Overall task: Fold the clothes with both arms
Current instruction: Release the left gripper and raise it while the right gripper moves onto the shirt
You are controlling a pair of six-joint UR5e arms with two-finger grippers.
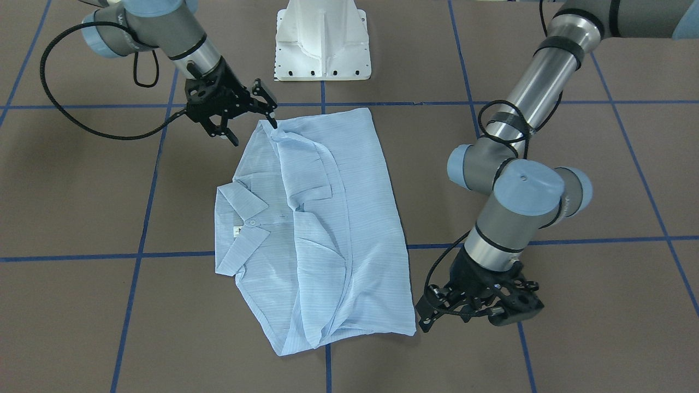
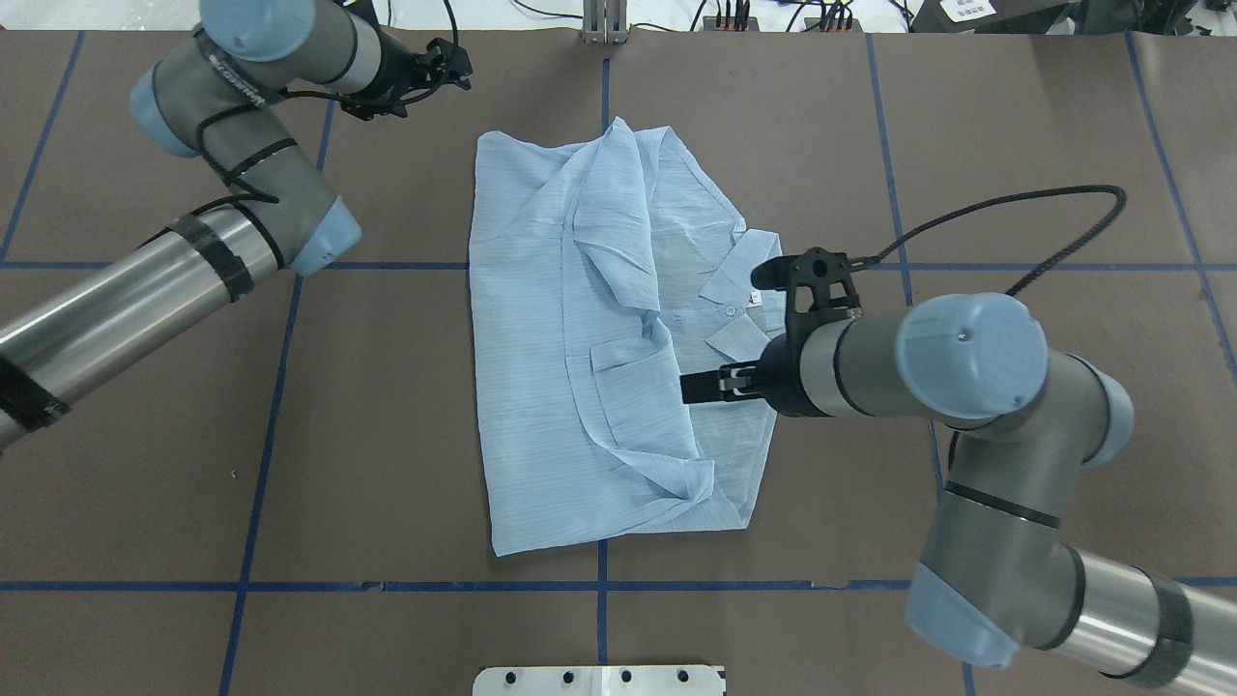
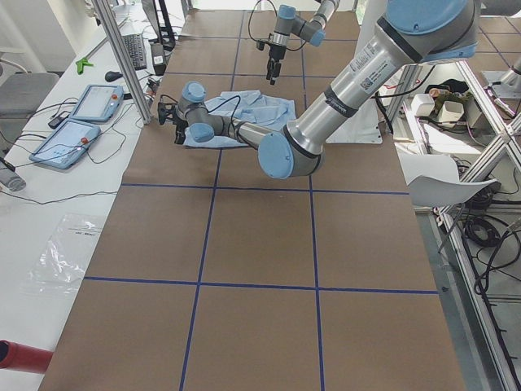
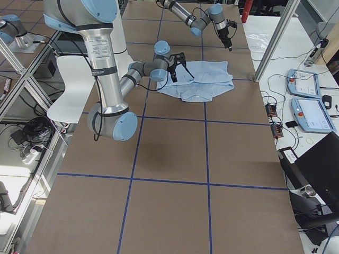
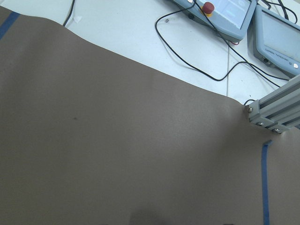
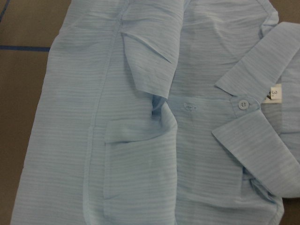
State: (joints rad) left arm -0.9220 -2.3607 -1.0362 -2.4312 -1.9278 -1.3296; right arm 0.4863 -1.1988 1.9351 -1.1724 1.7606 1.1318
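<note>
Left gripper (image 1: 428, 315) sits low at the front view's lower right, just beside the bottom right corner of the shirt (image 1: 349, 218); its jaws are parted wide. The shirt lies mid-frame, long axis running top to bottom, collar (image 1: 240, 202) pointing left. Right gripper (image 1: 254, 134), spread wide and empty, hangs at the shirt's upper left corner. So each is nearer an opposite corner. Left arm (image 1: 519, 207) drops steeply from upper right; right arm (image 1: 164, 33) slants in from upper left.
</note>
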